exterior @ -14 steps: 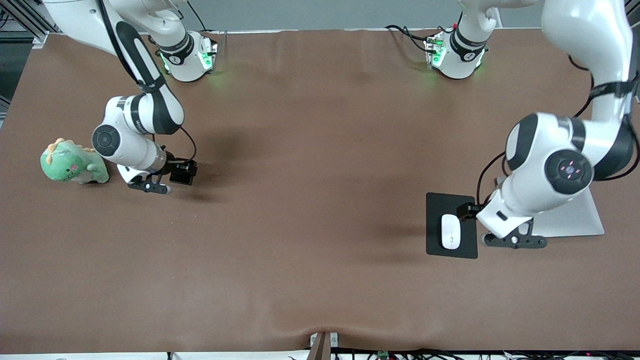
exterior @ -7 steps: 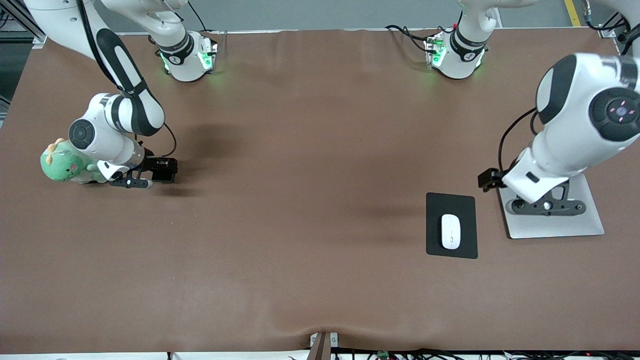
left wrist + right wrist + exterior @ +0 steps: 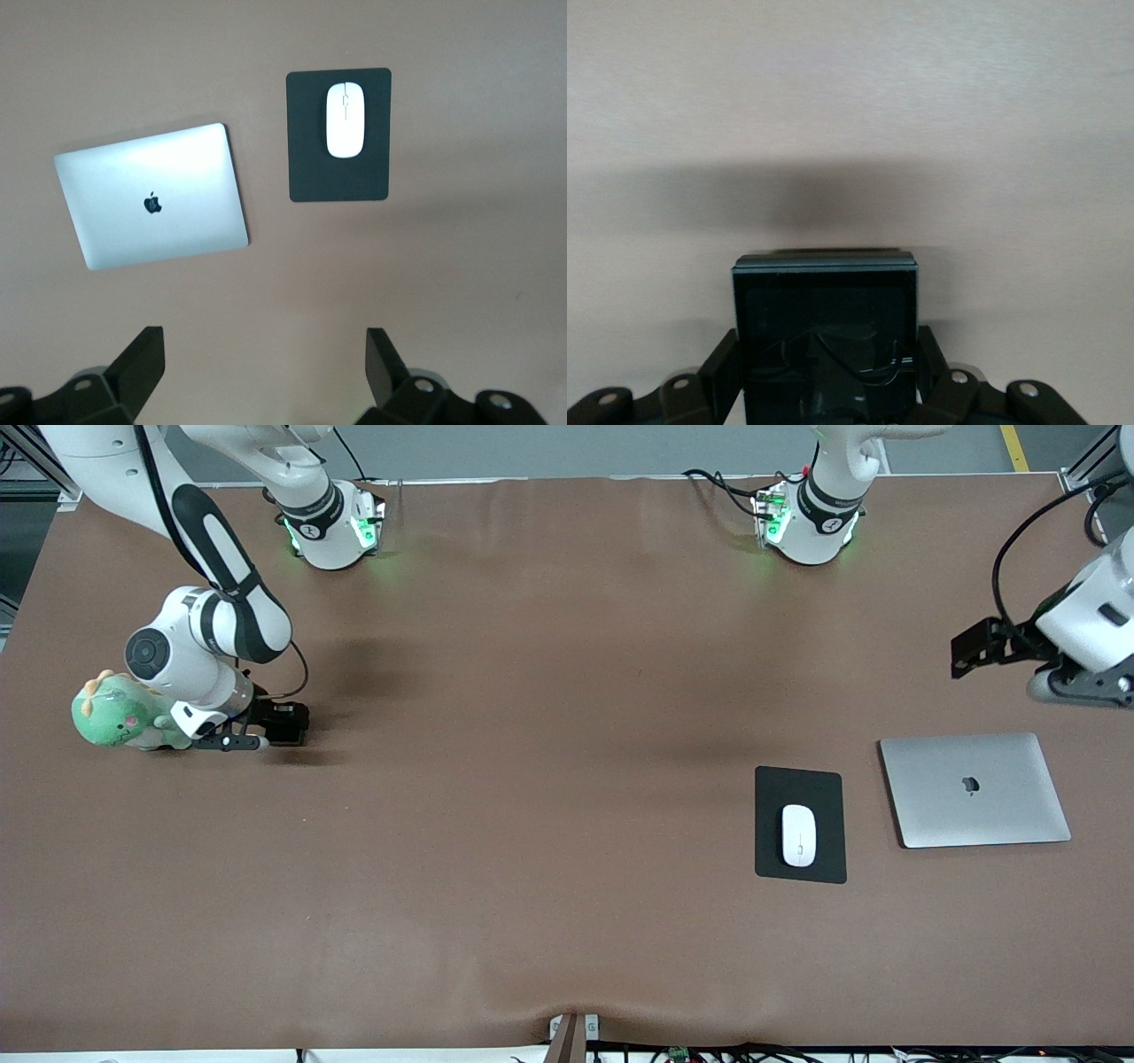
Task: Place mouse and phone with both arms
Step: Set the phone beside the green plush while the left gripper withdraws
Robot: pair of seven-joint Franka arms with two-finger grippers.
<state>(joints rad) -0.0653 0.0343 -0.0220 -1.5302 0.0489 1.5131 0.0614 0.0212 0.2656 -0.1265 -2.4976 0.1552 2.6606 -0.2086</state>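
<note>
While the mouse (image 3: 798,834) lies on its pad (image 3: 800,779), the right gripper (image 3: 285,724), jaws clamped on the phone (image 3: 825,336), hangs beside a plush toy (image 3: 115,717); the left gripper (image 3: 266,363) waits, jaws wide apart.

The bench (image 3: 549,797) wears a plain brown cloth. A glossy white oval mouse (image 3: 797,834) with a thin grey line lies on a matte black rectangular pad (image 3: 800,790). The flat silver laptop (image 3: 974,789) bears a dark apple mark. A glossy black squarish phone (image 3: 826,341) mirrors dark cables. The soft green dinosaur toy (image 3: 120,717) has pale orange spikes and a pink cheek. Both white arms carry black bands, bases glowing green.
</note>
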